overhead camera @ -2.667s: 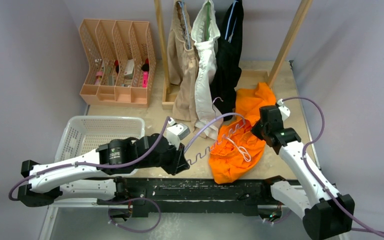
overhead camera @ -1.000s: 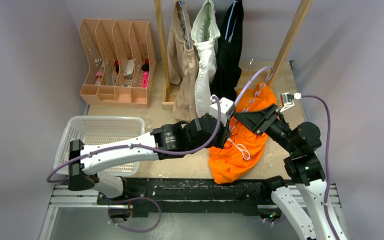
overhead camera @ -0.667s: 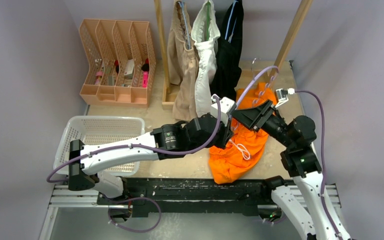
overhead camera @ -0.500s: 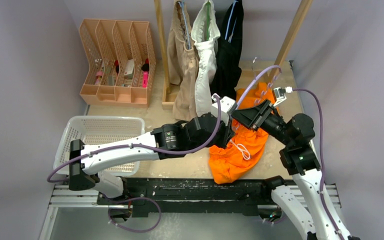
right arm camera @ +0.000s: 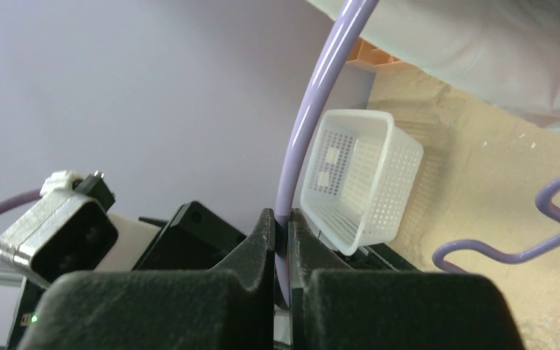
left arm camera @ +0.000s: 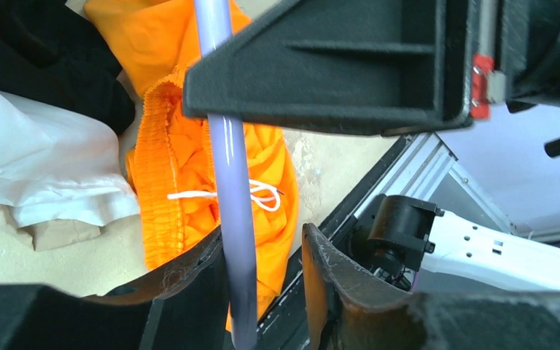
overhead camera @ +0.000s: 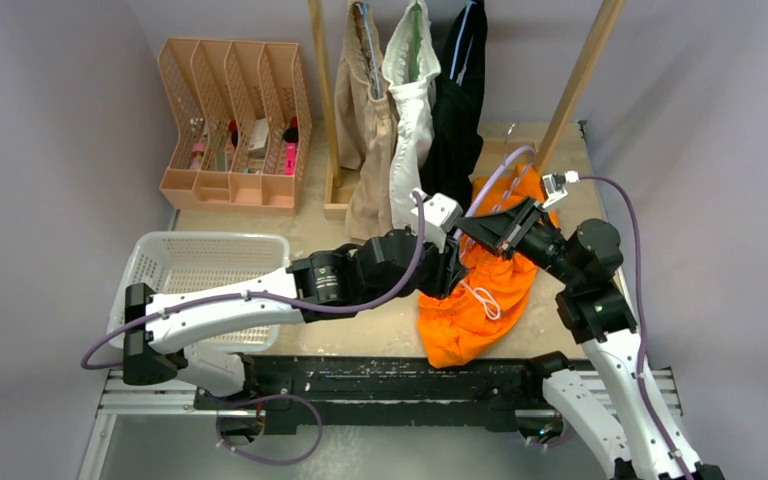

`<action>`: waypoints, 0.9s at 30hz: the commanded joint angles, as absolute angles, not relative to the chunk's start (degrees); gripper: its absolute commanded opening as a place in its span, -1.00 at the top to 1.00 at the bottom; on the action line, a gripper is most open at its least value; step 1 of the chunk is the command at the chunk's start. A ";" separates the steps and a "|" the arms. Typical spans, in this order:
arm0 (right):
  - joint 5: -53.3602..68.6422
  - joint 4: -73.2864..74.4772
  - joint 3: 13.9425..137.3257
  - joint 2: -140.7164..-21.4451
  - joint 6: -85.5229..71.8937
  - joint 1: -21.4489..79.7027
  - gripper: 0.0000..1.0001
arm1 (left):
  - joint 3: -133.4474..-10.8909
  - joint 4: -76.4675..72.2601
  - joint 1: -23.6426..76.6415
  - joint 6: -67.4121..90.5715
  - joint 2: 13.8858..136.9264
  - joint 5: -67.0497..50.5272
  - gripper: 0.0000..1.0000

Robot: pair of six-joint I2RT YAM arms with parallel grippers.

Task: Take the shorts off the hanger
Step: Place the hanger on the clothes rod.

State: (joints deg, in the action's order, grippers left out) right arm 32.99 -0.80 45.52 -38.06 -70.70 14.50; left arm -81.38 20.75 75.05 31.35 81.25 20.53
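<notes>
Right pincer (right arm camera: 281,219) clenched on lilac hanger (right arm camera: 308,117), left pincer (left arm camera: 262,240) parted around it, orange shorts (overhead camera: 465,322) on desk (overhead camera: 310,228).

The left arm (overhead camera: 220,305) and right arm (overhead camera: 600,300) pair white link shells with black cylindrical joints. A lilac cable (overhead camera: 632,250) trails along each to a small white camera box (overhead camera: 438,210). The jaws are matte black wedges, one bearing a red tab (left arm camera: 485,76).

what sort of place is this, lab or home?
Probably a lab bench staged as a laundry corner: left arm and right arm bolted to a metal rail, wooden rack hung with shorts, white basket.
</notes>
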 commanded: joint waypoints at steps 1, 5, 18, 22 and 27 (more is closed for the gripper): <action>31.09 -5.44 48.34 -39.58 -70.53 14.41 1.00 | -79.51 17.21 75.23 31.95 77.88 18.55 0.25; 31.08 -5.99 48.58 -39.91 -70.97 14.41 1.00 | -77.83 18.17 75.26 32.72 76.93 18.23 0.36; 31.44 -9.74 47.10 -40.76 -74.54 14.41 1.00 | -77.42 19.35 75.24 31.44 76.05 16.99 0.84; 31.59 -9.77 46.55 -40.35 -73.69 14.41 0.85 | -76.00 17.38 75.26 32.74 74.73 19.85 1.00; 33.24 -7.64 44.83 -37.62 -71.73 14.41 0.22 | -77.15 15.62 75.32 31.48 75.15 22.61 1.00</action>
